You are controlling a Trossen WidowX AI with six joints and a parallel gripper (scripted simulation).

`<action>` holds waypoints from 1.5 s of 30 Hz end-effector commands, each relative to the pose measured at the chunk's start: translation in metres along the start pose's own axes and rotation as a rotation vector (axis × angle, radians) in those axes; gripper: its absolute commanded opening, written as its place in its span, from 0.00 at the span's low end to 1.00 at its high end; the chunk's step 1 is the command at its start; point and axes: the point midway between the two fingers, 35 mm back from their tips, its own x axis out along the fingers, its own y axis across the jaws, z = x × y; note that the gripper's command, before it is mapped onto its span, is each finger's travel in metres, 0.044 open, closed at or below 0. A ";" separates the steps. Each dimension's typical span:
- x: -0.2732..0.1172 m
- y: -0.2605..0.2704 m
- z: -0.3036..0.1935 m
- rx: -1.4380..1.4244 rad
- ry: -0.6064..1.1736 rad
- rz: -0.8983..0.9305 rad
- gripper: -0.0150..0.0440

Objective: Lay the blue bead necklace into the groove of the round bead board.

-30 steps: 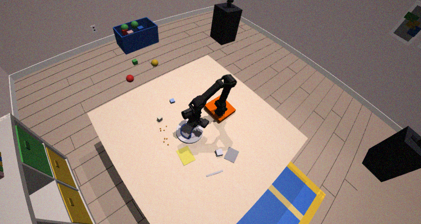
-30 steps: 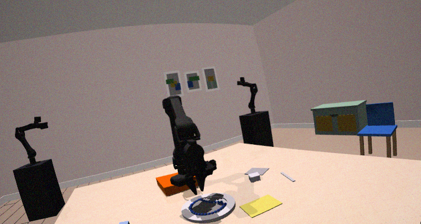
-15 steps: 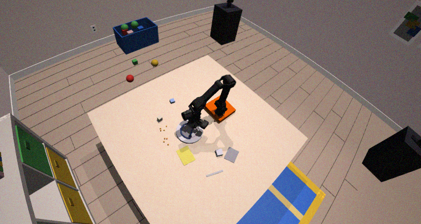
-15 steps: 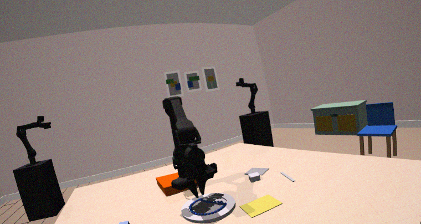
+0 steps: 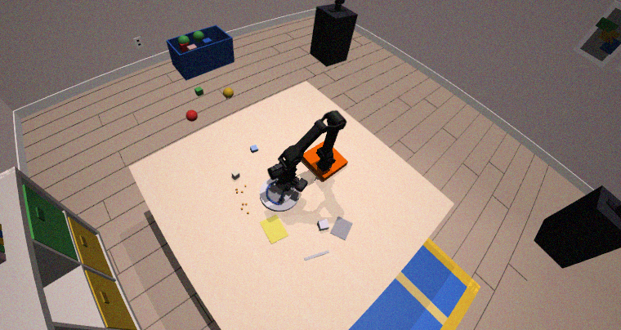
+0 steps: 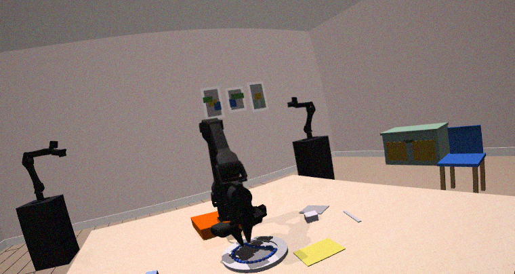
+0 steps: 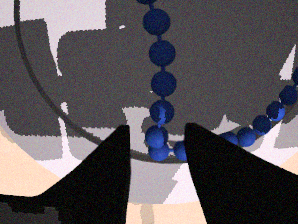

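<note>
- One tool [image 5: 282, 199] [image 6: 245, 243] [image 7: 157, 133], partly open, straddles one blue bead necklace [image 5: 268, 193] [image 6: 252, 261] [image 7: 162, 53].
- One round bead board [image 5: 278, 207] [image 6: 282, 249] [image 7: 150, 192] beneath.
- Eight orange bits [image 5: 243, 203] nearby.

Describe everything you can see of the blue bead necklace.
The blue bead necklace is a loop of round, dark-blue beads, lightly glossy, joined by short thin links. It lies on the round, pale bead board. One fairly straight run cuts inside the groove, meeting a curved run at a sharp corner. The black gripper's fingertips flank that corner; contact is unclear.
</note>
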 end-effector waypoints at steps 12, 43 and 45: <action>0.000 0.000 0.000 0.000 0.000 0.000 0.25; -0.001 0.000 0.000 0.000 0.000 0.000 0.25; -0.004 0.000 0.000 0.005 0.004 0.002 0.25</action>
